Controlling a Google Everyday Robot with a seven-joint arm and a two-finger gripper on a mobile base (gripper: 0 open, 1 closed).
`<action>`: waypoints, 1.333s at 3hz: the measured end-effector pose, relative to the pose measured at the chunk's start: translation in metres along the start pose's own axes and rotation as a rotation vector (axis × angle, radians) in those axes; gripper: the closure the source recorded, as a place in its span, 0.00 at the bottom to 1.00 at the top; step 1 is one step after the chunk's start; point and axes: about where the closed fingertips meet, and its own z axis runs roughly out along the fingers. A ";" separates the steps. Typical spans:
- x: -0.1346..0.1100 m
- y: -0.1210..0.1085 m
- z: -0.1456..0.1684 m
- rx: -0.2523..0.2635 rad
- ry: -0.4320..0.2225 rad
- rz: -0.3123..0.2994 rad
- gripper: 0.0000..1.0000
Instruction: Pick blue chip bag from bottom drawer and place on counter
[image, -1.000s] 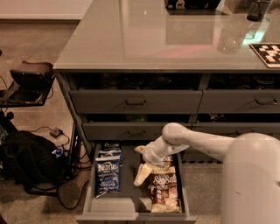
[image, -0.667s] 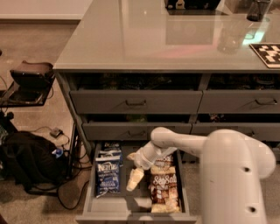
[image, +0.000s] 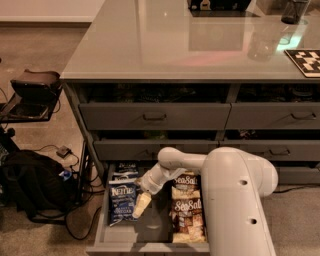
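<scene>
Made of smooth off-white shells along the whole arm (image: 240, 200). Thick and tube-like nearest the camera, marked with two small dark round dots down one side. Rounded like a dome at the elbow, then narrower along the forearm, with a darker band at the wrist. Ends in a slim gripper (image: 139, 210) of a paler, creamy-yellow tint, placed over the grey floor of the bottom drawer (image: 152, 228), just beside the blue chip bag (image: 122, 200).
</scene>
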 end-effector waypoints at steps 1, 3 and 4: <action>0.000 0.000 0.000 0.000 0.000 0.000 0.00; 0.009 -0.028 0.020 0.192 0.014 -0.009 0.00; 0.006 -0.053 0.024 0.330 -0.025 -0.034 0.00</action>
